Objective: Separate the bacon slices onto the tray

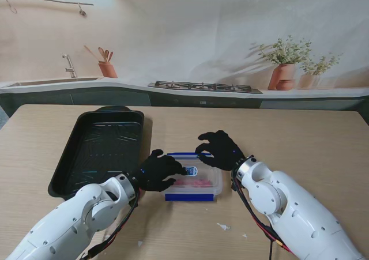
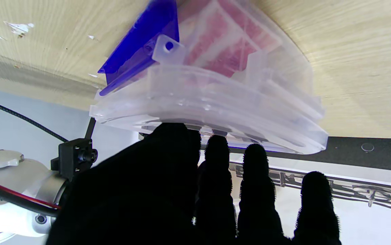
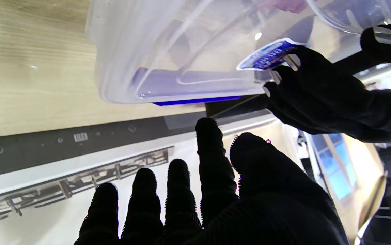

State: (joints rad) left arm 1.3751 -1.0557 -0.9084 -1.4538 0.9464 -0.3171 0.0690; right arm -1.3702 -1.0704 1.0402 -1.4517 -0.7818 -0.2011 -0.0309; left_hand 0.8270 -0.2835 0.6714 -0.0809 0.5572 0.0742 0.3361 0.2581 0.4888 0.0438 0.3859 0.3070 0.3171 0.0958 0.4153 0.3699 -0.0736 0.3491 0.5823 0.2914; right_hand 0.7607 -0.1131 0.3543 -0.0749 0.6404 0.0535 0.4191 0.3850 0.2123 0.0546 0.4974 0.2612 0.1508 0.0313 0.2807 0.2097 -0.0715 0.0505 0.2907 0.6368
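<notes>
A clear plastic container [image 1: 193, 182] with blue clasps [image 2: 137, 44] stands on the table in front of me, lid on. Pink bacon slices [image 1: 193, 183] [image 2: 226, 44] show through its wall. My left hand [image 1: 158, 170] lies over the container's left end, thumb [image 2: 175, 136] against the lid's rim and fingers on the labelled lid [image 3: 267, 56]. My right hand [image 1: 219, 149] hovers over the container's far right corner with fingers [image 3: 209, 146] apart and nothing in it. The black tray [image 1: 98, 150] lies to the left, with no bacon in it.
Small white scraps [image 1: 223, 226] lie on the wooden table near me, right of centre. Beyond the table's far edge is a backdrop printed with a kitchen counter. Both white forearms come in from the near corners.
</notes>
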